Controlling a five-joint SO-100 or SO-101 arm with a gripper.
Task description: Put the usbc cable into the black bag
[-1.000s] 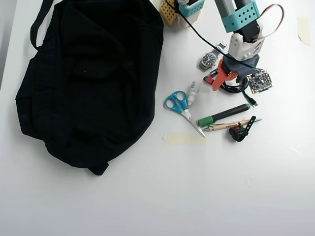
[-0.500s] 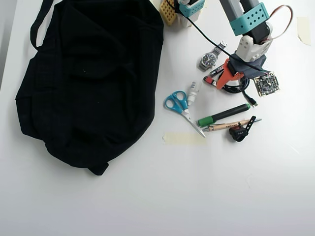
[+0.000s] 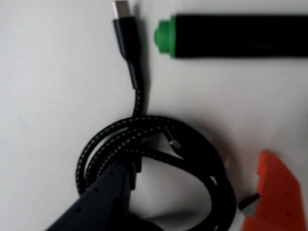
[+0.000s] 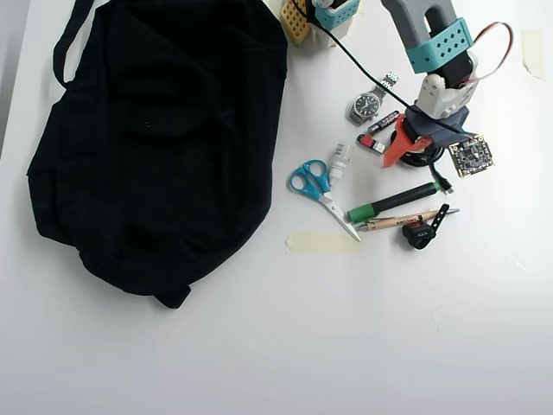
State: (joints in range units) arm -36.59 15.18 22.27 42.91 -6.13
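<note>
Two fingers frame your wrist view: a dark one (image 3: pixel 103 197) low left and an orange one (image 3: pixel 272 192) low right. The gripper (image 3: pixel 187 202) has its jaws spread, and the cable (image 3: pixel 144 134) coil lies between them on the white table (image 3: pixel 48 72). The dark finger sits on the coil's left side, touching or overlapping the loops; the orange one stands just outside the coil's right edge. The cable's tail runs straight up the picture to its plug (image 3: pixel 121 9) at the top edge. Just right of that plug you have the marker (image 3: pixel 231 36), lying crosswise, green end toward the cable, black barrel running off right.

Over to the overhead view. The gripper (image 4: pixel 413 149) is down over the cable (image 4: pixel 441 180), upper right of the table (image 4: pixel 346 346); only the tail shows clearly, poking out toward the marker (image 4: pixel 393 201). The orange finger (image 4: pixel 396 149) points left. Whether anything is pinched, you cannot tell here. The bag (image 4: pixel 155 138) sprawls over the left half, strap at the top left, well apart from the cable. Between them lie the scissors (image 4: pixel 315 186) and a watch (image 4: pixel 367 105). A pen (image 4: pixel 402 220) sits just below the marker, a small black gadget (image 4: pixel 422 232) beside it, and a circuit board (image 4: pixel 471 156) just right of the gripper.
</note>
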